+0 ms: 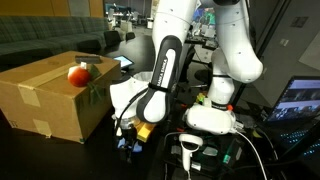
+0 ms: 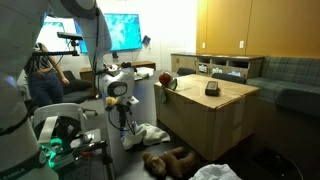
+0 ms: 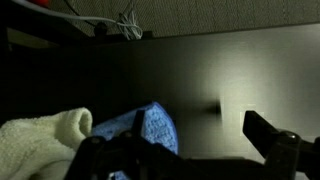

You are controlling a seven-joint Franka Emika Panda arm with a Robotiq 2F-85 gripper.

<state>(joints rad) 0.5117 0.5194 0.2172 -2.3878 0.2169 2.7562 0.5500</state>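
Note:
My gripper [image 3: 185, 138] hangs low, close to the dark tabletop, with its jaws spread wide and nothing between them. In the wrist view a blue knitted cloth [image 3: 150, 128] lies by the left finger [image 3: 95, 150], and a white fuzzy cloth [image 3: 45, 135] lies further left. The right finger [image 3: 268, 135] stands over bare tabletop. In both exterior views the gripper [image 1: 129, 128] [image 2: 124, 115] points down beside a big cardboard box [image 1: 45, 100] [image 2: 215, 115]. A red round thing [image 1: 78, 73] [image 2: 167, 80] rests on the box's top.
A small black object [image 2: 213, 88] also sits on the box. White cloth [image 2: 150, 132] and a brown plush toy [image 2: 170, 158] lie on the table. The robot's base [image 1: 210, 118] and cables [image 1: 250, 150] crowd the space near it. A person [image 2: 45, 80] stands behind.

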